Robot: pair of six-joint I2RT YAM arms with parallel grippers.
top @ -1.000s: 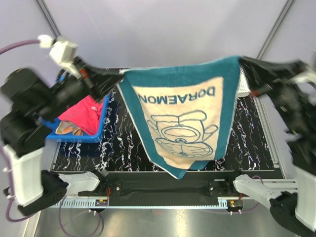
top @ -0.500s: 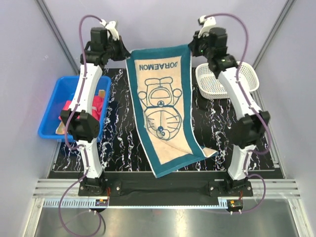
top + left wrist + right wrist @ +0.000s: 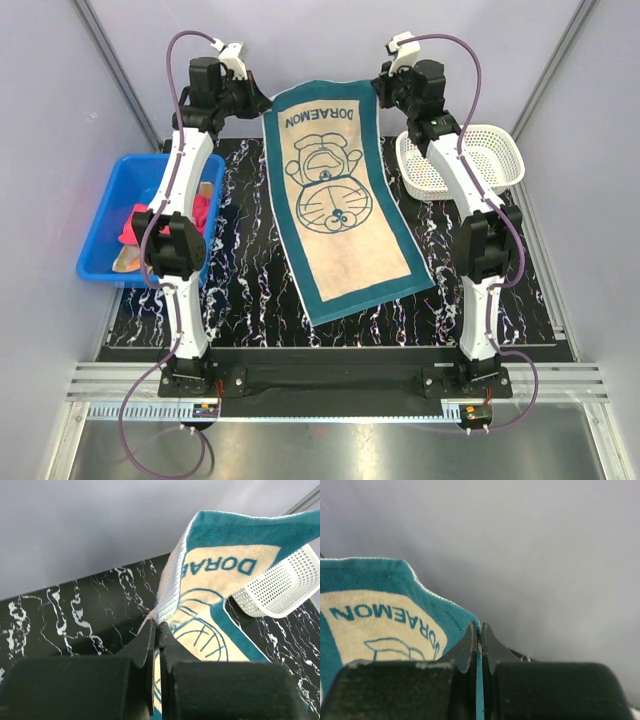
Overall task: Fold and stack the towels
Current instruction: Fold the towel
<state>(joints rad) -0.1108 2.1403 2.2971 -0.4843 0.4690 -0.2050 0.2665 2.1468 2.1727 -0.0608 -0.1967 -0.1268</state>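
Out to the left of the left gripper (image 3: 258, 103), and nearer the arm bases than it, a blue bin (image 3: 108, 215) holds the pink-red towel (image 3: 132, 224) and the orange-peach towel (image 3: 127, 260). Both lie bunched and unfolded, so neither has been started. The left gripper itself is clamped tight on the far left corner of the teal towel (image 3: 340, 210). Its wrist view shows the woven edge pinched between fingers that nearly meet. From that corner the towel's far hem runs across to the right gripper (image 3: 380, 92), which is closed just as narrowly on the far right corner, with teal cloth showing between its fingers in its own wrist view. The towel hangs and slopes from both grippers back toward the bases. It is spread at full length with the printed face up, and its near end rests on the marbled table (image 3: 250, 280), slightly skewed. No fold has been made in it. To the right of the right gripper and a little nearer the bases sits a white mesh basket (image 3: 470, 160) with nothing in it. By my reading the task is near its beginning: one towel is laid out ready for a first fold, two wait in the bin, and no stack exists.
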